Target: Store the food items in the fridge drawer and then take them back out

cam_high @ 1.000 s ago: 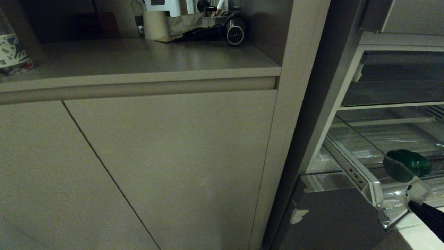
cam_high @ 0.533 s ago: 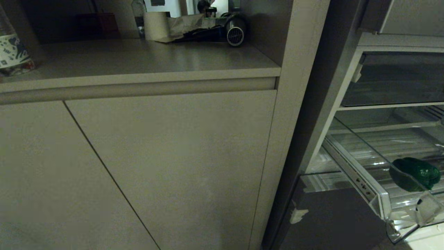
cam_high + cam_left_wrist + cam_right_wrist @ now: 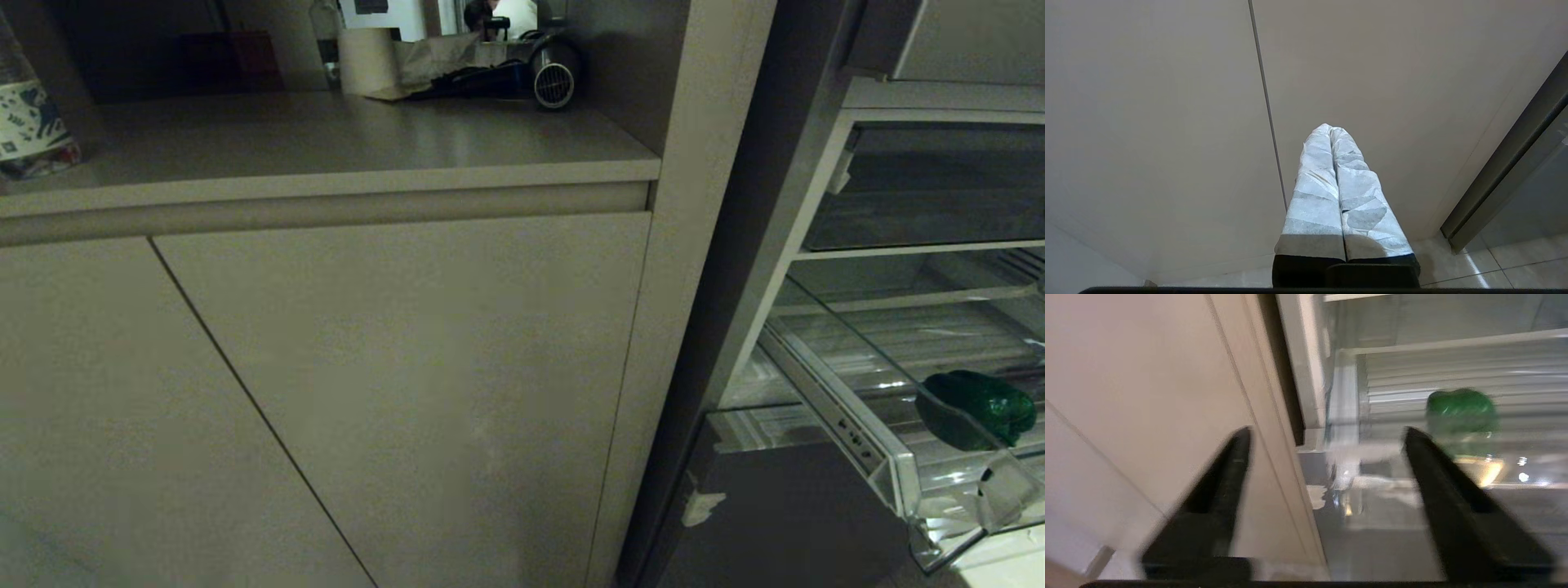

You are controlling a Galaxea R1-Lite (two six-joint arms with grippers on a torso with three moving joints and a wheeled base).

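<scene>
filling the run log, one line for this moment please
right gripper: open, empty | green pepper-like food item: in clear plastic fridge drawer | left gripper: shut, parked

Left tool (image 3: 1331,132) with fingers pressed together; right tool (image 3: 1327,435) with fingers spread wide, empty.

One green food item (image 3: 980,408), one drawer (image 3: 890,478)

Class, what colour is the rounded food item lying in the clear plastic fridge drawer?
Dark green, clearest in the head view.
</scene>
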